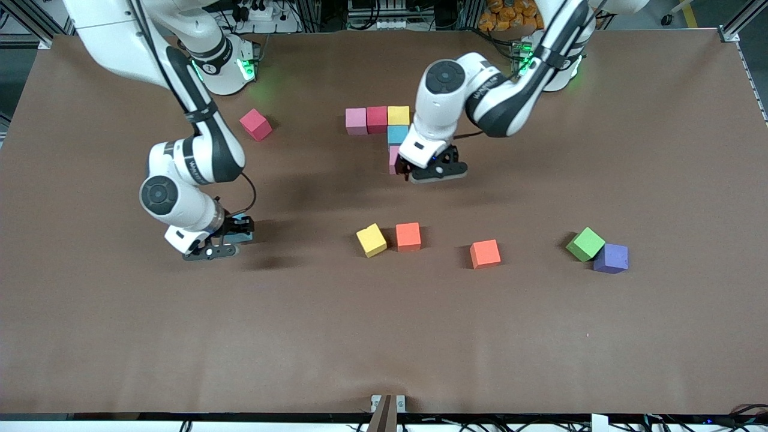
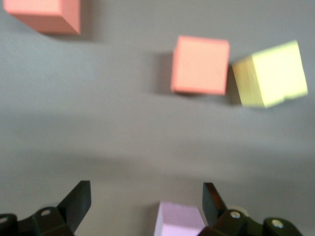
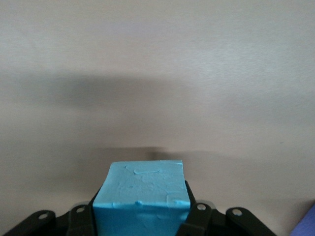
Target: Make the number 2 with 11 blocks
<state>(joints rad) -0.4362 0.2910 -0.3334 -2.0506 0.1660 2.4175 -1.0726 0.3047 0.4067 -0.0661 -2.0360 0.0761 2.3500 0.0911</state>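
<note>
Right gripper (image 1: pixel 231 235) clamps a light blue block (image 3: pixel 141 196) low over the table's right-arm end; lift it straight (foam squashes). Left gripper (image 1: pixel 433 170) hangs open well above the pink block (image 2: pixel 178 219) ending the started number 2 (image 1: pixel 384 129).

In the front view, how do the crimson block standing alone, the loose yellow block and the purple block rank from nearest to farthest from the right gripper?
Measured from the right gripper, low at the right arm's end:
1. Crimson block, alone, farther from the front camera.
2. Loose yellow block, mid-table beside an orange block; close to the crimson one in distance.
3. Purple block, toward the left arm's end, clearly farthest.
</note>
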